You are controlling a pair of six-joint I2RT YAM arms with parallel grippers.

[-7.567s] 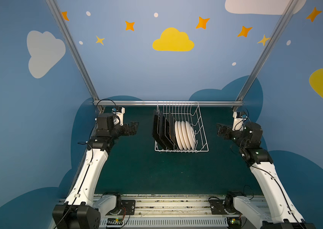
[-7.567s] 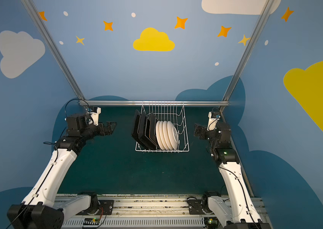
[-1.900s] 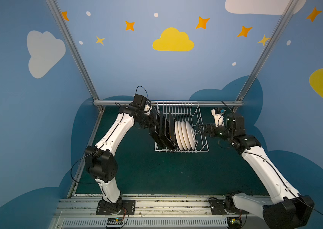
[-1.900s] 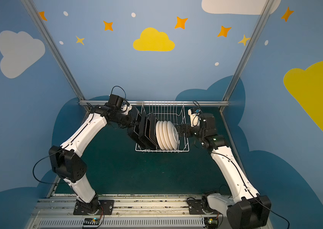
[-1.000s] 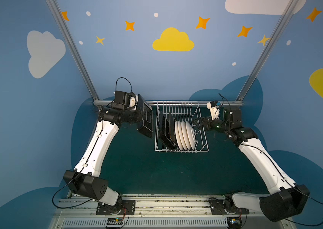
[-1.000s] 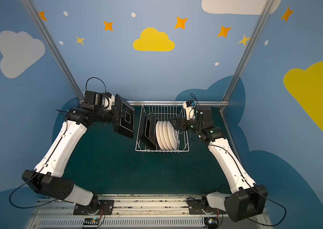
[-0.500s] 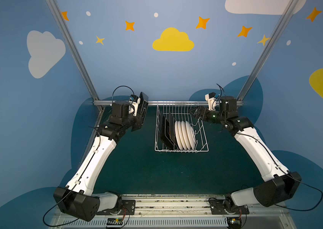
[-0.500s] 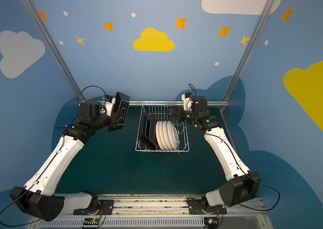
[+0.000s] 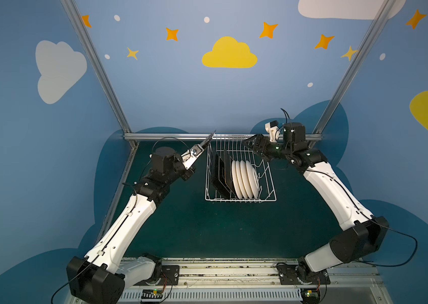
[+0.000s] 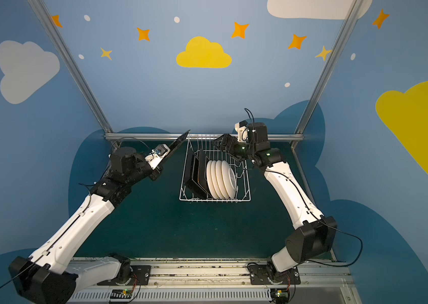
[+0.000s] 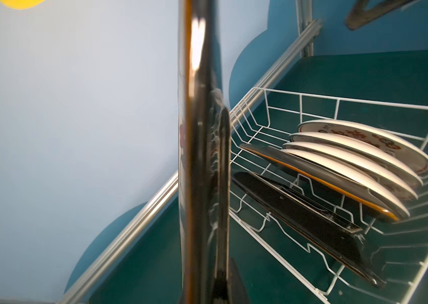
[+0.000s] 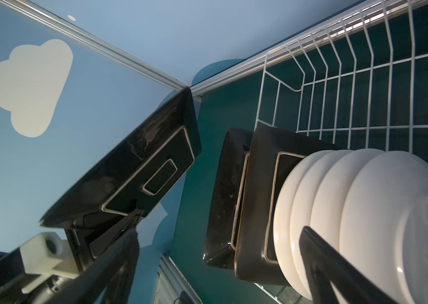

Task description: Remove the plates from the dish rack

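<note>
The white wire dish rack (image 9: 268,184) (image 10: 245,181) stands at the back middle of the green table. In it lean two square black plates (image 9: 219,171) (image 12: 257,200) and several round white plates (image 9: 244,179) (image 11: 352,158). My left gripper (image 9: 191,168) (image 11: 207,263) is shut on a third square black plate (image 9: 207,140) (image 12: 139,168), held in the air left of the rack and seen edge-on in both top views. My right gripper (image 9: 252,143) (image 12: 218,229) hangs open over the rack's far right, above the white plates, with nothing in it.
An aluminium rail (image 9: 170,136) runs along the back edge just behind the rack, and slanted frame posts (image 9: 94,68) rise at both back corners. Bare green table (image 9: 233,231) lies in front of the rack and to its left.
The left arm has drawn back and sunk, turning the held plate from back-on to edge-on beside the rack's left rim. The right gripper has crept left over the rack's far end.
</note>
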